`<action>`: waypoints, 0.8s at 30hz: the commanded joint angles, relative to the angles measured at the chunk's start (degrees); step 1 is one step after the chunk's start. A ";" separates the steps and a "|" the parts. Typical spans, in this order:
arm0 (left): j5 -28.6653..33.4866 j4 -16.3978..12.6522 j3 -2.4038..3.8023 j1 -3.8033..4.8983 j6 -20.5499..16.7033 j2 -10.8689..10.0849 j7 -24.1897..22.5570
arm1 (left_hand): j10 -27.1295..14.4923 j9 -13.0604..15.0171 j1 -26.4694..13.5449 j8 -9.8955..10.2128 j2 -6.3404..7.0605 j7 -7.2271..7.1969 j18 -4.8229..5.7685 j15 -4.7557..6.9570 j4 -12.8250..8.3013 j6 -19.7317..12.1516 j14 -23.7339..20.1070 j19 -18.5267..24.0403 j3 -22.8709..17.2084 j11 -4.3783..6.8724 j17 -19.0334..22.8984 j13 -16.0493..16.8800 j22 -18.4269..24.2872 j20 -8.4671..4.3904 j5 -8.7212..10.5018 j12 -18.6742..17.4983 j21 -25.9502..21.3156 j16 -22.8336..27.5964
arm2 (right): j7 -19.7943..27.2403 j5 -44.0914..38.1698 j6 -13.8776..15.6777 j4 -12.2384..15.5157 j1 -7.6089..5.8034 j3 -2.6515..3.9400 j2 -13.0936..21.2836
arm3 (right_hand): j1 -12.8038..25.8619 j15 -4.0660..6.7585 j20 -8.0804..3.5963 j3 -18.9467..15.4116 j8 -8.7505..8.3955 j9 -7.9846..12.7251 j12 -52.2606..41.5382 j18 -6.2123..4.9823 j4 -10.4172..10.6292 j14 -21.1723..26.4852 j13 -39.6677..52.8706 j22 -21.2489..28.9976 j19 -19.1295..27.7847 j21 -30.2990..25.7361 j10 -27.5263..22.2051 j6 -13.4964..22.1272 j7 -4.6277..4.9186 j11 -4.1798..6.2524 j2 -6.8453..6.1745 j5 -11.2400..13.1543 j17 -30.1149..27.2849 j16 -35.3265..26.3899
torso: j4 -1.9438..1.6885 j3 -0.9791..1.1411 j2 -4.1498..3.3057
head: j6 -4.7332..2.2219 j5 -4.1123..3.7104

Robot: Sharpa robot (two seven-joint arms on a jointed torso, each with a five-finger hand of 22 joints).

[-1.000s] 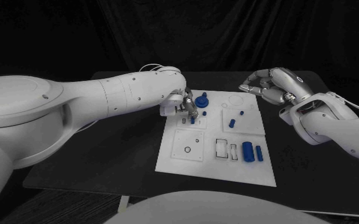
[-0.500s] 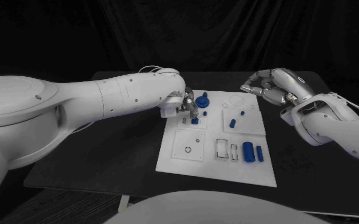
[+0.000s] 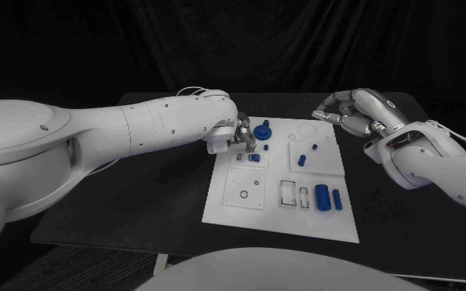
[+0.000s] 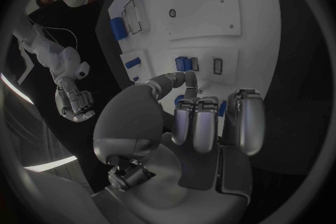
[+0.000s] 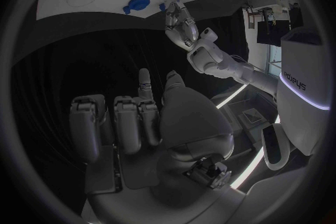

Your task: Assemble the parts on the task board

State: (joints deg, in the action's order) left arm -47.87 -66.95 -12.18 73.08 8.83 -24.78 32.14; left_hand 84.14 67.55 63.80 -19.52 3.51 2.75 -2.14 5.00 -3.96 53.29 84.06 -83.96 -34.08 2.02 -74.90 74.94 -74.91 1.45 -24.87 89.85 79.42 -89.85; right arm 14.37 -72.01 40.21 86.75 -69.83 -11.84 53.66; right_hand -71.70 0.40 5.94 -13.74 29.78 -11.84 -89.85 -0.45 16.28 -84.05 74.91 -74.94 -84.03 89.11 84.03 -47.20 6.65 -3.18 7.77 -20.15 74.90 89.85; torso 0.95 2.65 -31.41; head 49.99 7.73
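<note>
The left hand [image 3: 243,137] is hovering over the board [image 3: 277,220], fingers curled above a blue part [image 3: 254,157]; the right hand [image 3: 351,114] is hanging beside the board, curled on nothing.

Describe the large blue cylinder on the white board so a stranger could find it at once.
Start at the white board in the middle of the black table. Go to its near right corner, where two blue parts lie side by side. The large blue cylinder is the thicker one, left of the slimmer rod.
</note>
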 commanded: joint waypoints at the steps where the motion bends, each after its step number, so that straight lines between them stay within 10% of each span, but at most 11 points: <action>1: 0.46 -0.43 0.05 -0.11 -1.84 -0.15 -2.39 | 5.86 -0.05 -1.15 0.28 0.08 -0.43 -0.78 -0.29 0.57 -0.94 5.94 0.14 0.85 -0.12 -15.10 15.06 -8.21 0.31 0.59 0.15 -0.41 -0.15 | -0.87 -0.12 -0.08 0.15 0.15 0.04 0.17 | -0.01 0.35 -0.33 -0.24 -0.33 0.06 -0.15 0.07 0.15 -5.95 15.09 -14.57 -5.10 -0.19 5.97 -0.25 -0.05 0.52 0.45 -0.18 15.10 0.15 | 0.05 -0.03 0.01 | 0.01 -0.14; 10: 0.46 -2.42 0.05 -0.11 -4.64 -1.24 -5.42 | 5.86 -0.19 -0.59 0.50 -0.37 -0.53 -0.72 -0.10 1.10 -1.65 5.94 0.02 2.15 0.06 -15.10 15.06 -8.47 0.12 -0.05 0.15 -0.26 -0.15 | -0.77 -0.12 -0.13 0.29 0.22 0.04 0.45 | -0.07 0.34 -0.33 -0.26 -0.36 0.08 -0.15 0.07 0.11 -5.95 15.09 -14.57 -5.10 -0.19 5.97 -0.23 -0.04 0.51 0.45 -0.20 15.10 0.15 | 0.07 -0.04 -0.01 | 0.01 -0.31; 24: -0.09 -2.50 0.05 -0.13 -0.67 -1.24 -1.82 | 5.86 -21.14 -2.19 12.71 -2.49 1.25 -0.62 -1.44 7.94 3.70 5.94 -0.37 9.30 -1.50 -15.10 15.06 -9.25 1.35 5.48 0.15 -0.21 -0.15 | -0.70 -0.12 -0.35 0.28 0.41 0.04 0.37 | -0.24 0.34 -0.33 -0.27 -0.46 0.13 -0.15 0.08 0.03 -5.95 15.09 -14.58 -5.10 -0.18 5.97 -0.11 -0.02 0.50 0.44 -0.25 15.10 0.15 | 0.07 -0.05 0.00 | 0.01 -0.22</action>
State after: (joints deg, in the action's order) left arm -47.90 -69.43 -12.18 73.05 6.69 -26.18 29.53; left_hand 84.01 46.76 62.25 -6.96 0.74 4.03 -2.13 3.96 3.65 56.73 84.04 -84.00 -25.00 0.91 -74.95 74.94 -74.91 2.46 -19.86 89.85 79.07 -89.85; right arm 14.37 -72.01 40.08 86.95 -69.56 -11.84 54.01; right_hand -71.70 0.40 5.94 -13.74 29.55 -11.79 -89.85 -0.44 16.28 -84.05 74.91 -74.92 -84.03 89.12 84.03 -47.20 6.65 -3.18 7.76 -20.15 74.90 89.85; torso 1.02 2.58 -31.40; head 49.99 7.50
